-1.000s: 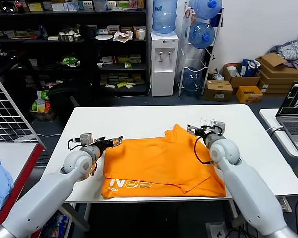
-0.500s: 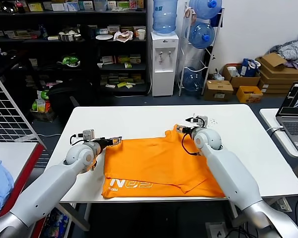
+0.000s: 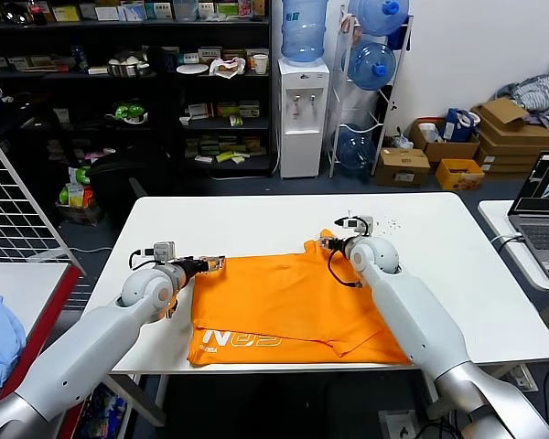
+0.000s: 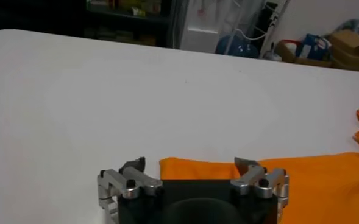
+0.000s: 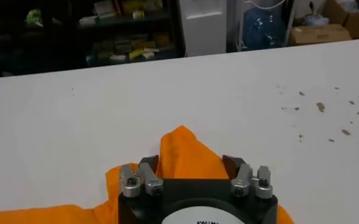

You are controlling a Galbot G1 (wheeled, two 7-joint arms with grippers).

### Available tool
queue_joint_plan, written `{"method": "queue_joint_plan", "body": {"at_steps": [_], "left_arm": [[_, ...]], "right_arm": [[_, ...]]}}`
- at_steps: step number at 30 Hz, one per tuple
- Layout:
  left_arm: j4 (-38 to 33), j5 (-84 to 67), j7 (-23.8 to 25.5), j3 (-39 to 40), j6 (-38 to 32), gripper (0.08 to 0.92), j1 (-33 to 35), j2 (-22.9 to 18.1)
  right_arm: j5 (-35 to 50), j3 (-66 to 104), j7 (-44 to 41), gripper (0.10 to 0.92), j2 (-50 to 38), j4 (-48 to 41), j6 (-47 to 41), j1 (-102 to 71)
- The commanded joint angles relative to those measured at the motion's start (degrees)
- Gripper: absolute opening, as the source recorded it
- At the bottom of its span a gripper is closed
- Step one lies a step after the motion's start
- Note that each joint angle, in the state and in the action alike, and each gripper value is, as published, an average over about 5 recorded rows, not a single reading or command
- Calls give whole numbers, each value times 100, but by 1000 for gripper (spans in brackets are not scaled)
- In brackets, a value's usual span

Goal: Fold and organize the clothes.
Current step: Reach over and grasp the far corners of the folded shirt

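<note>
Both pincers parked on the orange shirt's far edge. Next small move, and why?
Probably close both and pinch the cloth. The left pincer straddles the T-shirt at its far left corner, the right pincer straddles the raised fold at the far right, and both show open jaws with fabric between them. Nothing is gripped yet, so lifting now would likely leave the shirt flat on the table.

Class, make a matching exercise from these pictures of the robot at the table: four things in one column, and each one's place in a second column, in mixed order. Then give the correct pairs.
Things:
1. orange T-shirt
2. left gripper
3. right gripper
4. laptop

Places:
A. at the shirt's far corner on the robot's left side
B. on a separate table at the robot's right
C. spread flat on the white table
D. at the raised fold on the shirt's far edge

Pairs: 1-C, 2-A, 3-D, 4-B
</note>
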Motion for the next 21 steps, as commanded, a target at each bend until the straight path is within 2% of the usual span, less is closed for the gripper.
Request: {"method": "queue_joint_plan", "body": {"at_steps": [1,15,18,21], "left_arm": [[-20,10,23,33,20,822,36,0],[-22,122,45,51,1,415,99,-33],[-26,137,35,45,-18,328,85,-34],[-40,168,12,18,-73,242,83,-44]], "right_arm": [[23,-44,-50,572,36,-55,-22,55],[78,-3,-68,170,-14,142,233,-29],[85,16,-92,126,-33,174,333,-49],[84,48,-121,123,-54,243,455,-91]]}}
